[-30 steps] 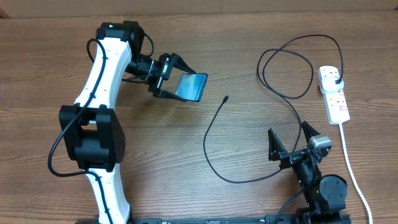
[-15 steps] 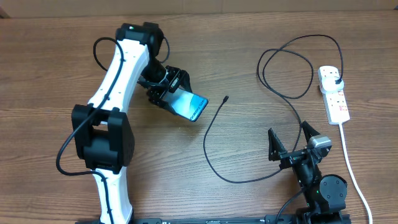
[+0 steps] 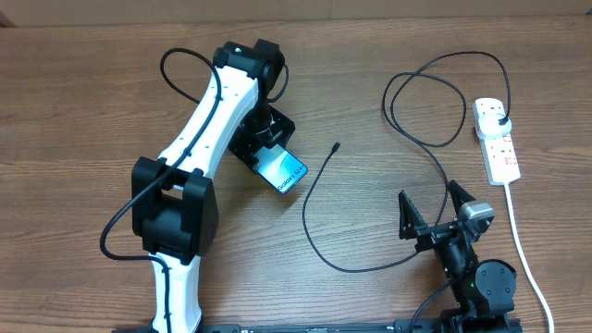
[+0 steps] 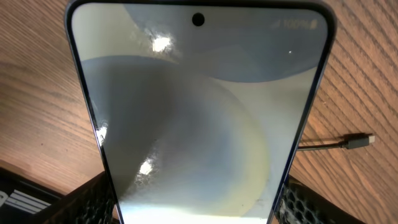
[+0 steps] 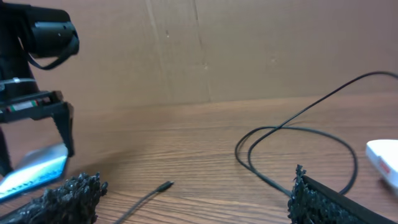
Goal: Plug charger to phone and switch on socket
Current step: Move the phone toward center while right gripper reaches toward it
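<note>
My left gripper point(image 3: 264, 148) is shut on the phone point(image 3: 281, 170), whose lit blue screen faces up and tilts toward the table's middle. In the left wrist view the phone point(image 4: 199, 106) fills the frame between my fingers. The charger cable point(image 3: 314, 231) lies looped on the table; its connector tip point(image 3: 334, 146) rests just right of the phone, and also shows in the left wrist view point(image 4: 359, 141) and the right wrist view point(image 5: 165, 185). Its black plug point(image 3: 500, 119) sits in the white socket strip point(image 3: 496, 141) at far right. My right gripper point(image 3: 432, 211) is open and empty, near the front edge.
The socket's thick white cord point(image 3: 520, 245) runs down the right side toward the front edge. A cardboard wall point(image 5: 249, 50) stands at the back of the table. The cable loops point(image 3: 435, 102) lie between the phone and the socket.
My left arm has carried the phone toward the front, turning it, so it now lies closer to the connector tip. The right arm, cable and socket have not moved.
</note>
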